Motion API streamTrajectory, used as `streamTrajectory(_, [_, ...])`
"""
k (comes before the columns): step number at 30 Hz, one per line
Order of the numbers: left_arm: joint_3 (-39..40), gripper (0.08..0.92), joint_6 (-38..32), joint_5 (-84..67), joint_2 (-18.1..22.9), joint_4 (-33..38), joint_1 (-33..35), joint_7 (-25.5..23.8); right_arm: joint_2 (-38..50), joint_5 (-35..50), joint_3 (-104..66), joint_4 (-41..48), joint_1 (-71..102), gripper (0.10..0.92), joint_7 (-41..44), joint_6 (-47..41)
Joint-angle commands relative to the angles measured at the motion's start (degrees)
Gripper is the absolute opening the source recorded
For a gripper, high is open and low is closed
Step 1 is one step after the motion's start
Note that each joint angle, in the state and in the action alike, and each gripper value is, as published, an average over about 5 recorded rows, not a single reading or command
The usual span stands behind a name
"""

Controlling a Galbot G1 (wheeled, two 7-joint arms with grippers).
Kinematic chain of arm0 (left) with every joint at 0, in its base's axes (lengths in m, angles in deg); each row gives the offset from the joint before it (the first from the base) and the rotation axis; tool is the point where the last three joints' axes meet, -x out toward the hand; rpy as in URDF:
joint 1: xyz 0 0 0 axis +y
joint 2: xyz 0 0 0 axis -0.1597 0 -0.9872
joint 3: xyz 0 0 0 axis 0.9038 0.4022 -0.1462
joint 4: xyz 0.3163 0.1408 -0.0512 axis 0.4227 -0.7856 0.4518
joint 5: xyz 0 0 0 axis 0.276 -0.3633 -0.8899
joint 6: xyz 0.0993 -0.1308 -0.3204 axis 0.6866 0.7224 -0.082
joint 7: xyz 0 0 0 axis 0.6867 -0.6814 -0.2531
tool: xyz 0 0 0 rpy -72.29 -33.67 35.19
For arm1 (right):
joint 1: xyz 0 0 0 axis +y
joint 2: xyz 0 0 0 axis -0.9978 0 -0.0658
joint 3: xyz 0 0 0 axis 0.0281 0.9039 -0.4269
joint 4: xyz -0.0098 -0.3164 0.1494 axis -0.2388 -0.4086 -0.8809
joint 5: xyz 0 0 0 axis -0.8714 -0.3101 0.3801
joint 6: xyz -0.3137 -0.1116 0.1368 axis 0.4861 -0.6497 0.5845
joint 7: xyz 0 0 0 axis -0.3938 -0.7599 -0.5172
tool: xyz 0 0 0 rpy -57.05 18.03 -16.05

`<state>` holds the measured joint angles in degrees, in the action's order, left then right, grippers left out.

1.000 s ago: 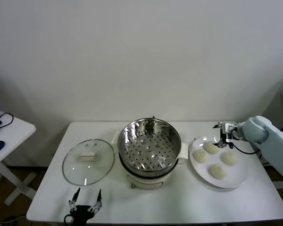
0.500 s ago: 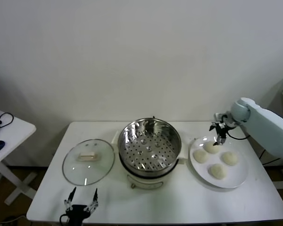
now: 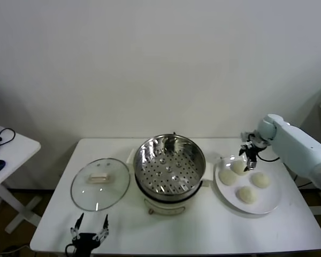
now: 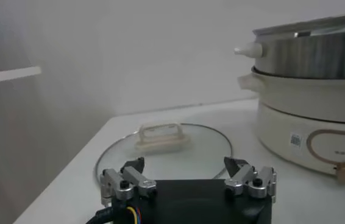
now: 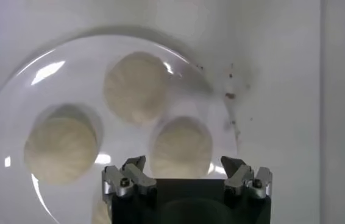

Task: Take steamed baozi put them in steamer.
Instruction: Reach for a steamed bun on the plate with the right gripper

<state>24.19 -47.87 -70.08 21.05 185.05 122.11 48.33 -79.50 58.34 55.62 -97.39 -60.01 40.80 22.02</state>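
Observation:
Several cream-white steamed baozi lie on a white plate (image 3: 271, 197) at the right; the back one (image 3: 237, 167) is nearest my right gripper (image 3: 250, 157). That gripper hovers just above it, open and holding nothing. The right wrist view looks straight down: this baozi (image 5: 181, 146) sits between the fingertips of the right gripper (image 5: 183, 164), with two more (image 5: 136, 85) (image 5: 60, 149) beyond. The steamer (image 3: 170, 166), a shiny steel pot with a perforated floor, stands mid-table with nothing inside. My left gripper (image 3: 88, 234) is parked, open, at the table's front left edge.
A round glass lid (image 3: 100, 183) with a cream handle lies flat left of the steamer, right in front of the left gripper (image 4: 184, 165). A side table (image 3: 5, 155) with cables stands at far left. The wall runs close behind the table.
The right arm has swung in from the right, bringing its open gripper a little left and down over the back baozi. The left gripper has shifted slightly to the left.

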Motion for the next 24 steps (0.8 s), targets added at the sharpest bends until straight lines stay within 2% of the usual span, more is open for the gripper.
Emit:
streamTrajectory(1, [-0.09, 0.823, 0.03, 0.07, -0.02, -0.1, 0.03, 0.03, -1.38, -3.28, -4.23, 3.39, 2.39, 0.823, 0.1, 0.62])
streamTrajectory(10, [-0.04, 0.823, 0.09, 0.02, -0.09, -0.05, -0.01, 0.1, -2.19, -4.98, -7.41, 4.82, 3.16, 0.818, -2.56, 1.55])
streamTrajectory(16, [0.0, 0.823, 0.0, 0.08, 0.02, -0.08, 0.16, 0.22, -2.56, -5.26, -7.86, 4.61, 3.25, 0.784, -2.96, 1.77])
streamTrajectory(20, [-0.1, 0.823, -0.09, 0.09, 0.04, -0.12, 0.31, 0.29, -2.74, -5.24, -7.85, 4.49, 3.39, 0.723, -2.87, 1.75])
streamTrajectory(24, [-0.19, 0.823, -0.12, 0.07, 0.08, -0.28, 0.33, 0.37, -2.81, -5.31, -7.84, 4.34, 3.36, 0.625, -2.9, 1.85])
